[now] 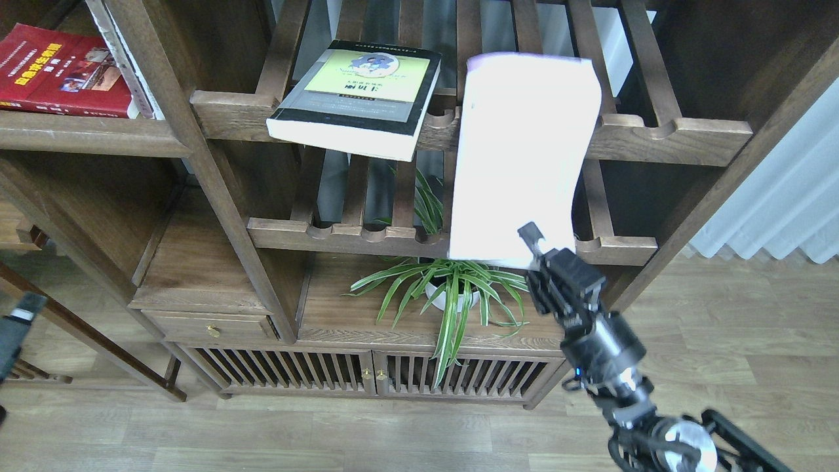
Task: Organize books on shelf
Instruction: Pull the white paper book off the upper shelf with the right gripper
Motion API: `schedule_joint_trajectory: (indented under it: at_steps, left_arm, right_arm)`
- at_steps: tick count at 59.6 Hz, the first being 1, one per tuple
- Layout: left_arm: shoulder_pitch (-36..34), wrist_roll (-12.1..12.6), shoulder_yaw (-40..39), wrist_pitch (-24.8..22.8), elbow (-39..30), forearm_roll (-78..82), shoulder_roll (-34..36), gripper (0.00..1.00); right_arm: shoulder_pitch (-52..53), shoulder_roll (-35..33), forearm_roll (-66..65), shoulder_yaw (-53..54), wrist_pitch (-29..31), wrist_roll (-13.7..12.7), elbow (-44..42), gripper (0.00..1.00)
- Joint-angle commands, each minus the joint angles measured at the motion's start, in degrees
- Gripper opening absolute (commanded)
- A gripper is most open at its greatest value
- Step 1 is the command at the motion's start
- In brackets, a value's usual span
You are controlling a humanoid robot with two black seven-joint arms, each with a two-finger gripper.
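Floorboards run pale across the bottom of my view, and out of the 5 o'clock corner my right arm climbs toward centre. My right gripper [536,248] sits at the arm's tip, pinched on the lower right corner of the thin white book [521,157]; one finger [531,235] shows dark against the white cover, the other is hidden behind it. The book hangs upright in the air, its cover bowed, a purple tinge along its top edge.

At 9 o'clock, low at the frame edge, a dark part of my left arm [16,331] pokes in; I cannot tell how its gripper stands.

Beyond the gripper, at 6 o'clock from the white book, a spider plant [446,288] in a white pot stands on the cabinet top. Above it come the slatted racks [616,249] with scalloped front rails.

The thick black-bordered book [357,98] with the yellow-green panel lies flat on the upper rack at 12 o'clock, its near end jutting past the rail, just left of the white book.

Farthest, at 10 o'clock, the red book [62,72] with yellow title lies on the solid dark-brown shelf [85,134], pale books propped beside it.
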Motion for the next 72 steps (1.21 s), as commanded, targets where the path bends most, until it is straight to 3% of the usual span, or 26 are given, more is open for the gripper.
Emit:
schedule_joint_trajectory:
  at_steps: [1, 9, 27, 35, 40, 59, 63, 65, 67, 68, 69, 72]
  left_arm:
    - [0.91, -0.18, 3.90, 0.00, 0.77, -1.40, -1.98, 1.00]
    - [0.82, 0.00, 12.24, 0.00, 1.48, -5.52, -3.91, 1.00]
    - [0.21, -0.44, 30.71, 0.00, 1.39, -15.28, -6.64, 1.00]
    - [-0.85, -1.14, 37.91, 0.00, 1.39, -20.03, -6.99, 1.00]
    - [-1.73, -1.85, 40.64, 0.00, 1.65, -20.65, -6.99, 1.00]
    - [-4.10, -3.52, 45.04, 0.00, 5.35, -21.00, -9.63, 0.98]
    - [-4.19, -3.52, 46.18, 0.00, 5.35, -21.18, -10.51, 0.89]
    - [-4.10, -3.69, 46.88, 0.00, 5.35, -21.61, -10.68, 0.79]
    - [-4.19, -3.96, 48.02, 0.00, 5.43, -22.58, -10.68, 0.61]
    - [-4.19, -4.04, 48.29, 0.00, 5.43, -22.84, -10.68, 0.57]
    - [-4.28, -4.31, 50.38, 0.00, 5.26, -24.67, -10.68, 0.35]
    - [-4.36, -4.40, 51.37, 0.00, 5.08, -25.92, -10.68, 0.25]
  right_arm:
    - [-3.21, -1.05, -0.51, -2.01, -0.03, -0.76, -1.67, 0.05]
    - [-2.87, -0.70, -3.50, -3.68, -0.03, -3.83, -6.07, 0.05]
    - [0.39, 0.53, -6.93, -9.92, -0.03, -5.24, -11.17, 0.05]
    - [1.00, 4.12, -6.93, -13.08, -0.03, -11.38, -12.49, 0.05]
    - [1.00, 5.62, -6.93, -15.10, -0.03, -13.41, -12.49, 0.05]
    - [0.83, 11.60, -9.04, -20.47, -0.03, -15.70, -12.49, 0.05]
    - [0.48, 12.48, -10.00, -20.56, -0.03, -15.88, -12.58, 0.05]
    - [0.30, 12.75, -10.53, -20.65, -0.03, -15.88, -12.67, 0.05]
    - [0.30, 13.10, -11.23, -20.65, -0.03, -15.88, -12.93, 0.05]
    - [0.30, 13.18, -11.32, -20.65, -0.03, -15.79, -13.02, 0.05]
    - [-0.05, 13.27, -11.76, -20.65, -0.03, -15.88, -13.45, 0.05]
    - [-0.23, 13.27, -11.76, -20.74, -0.03, -15.79, -13.72, 0.05]
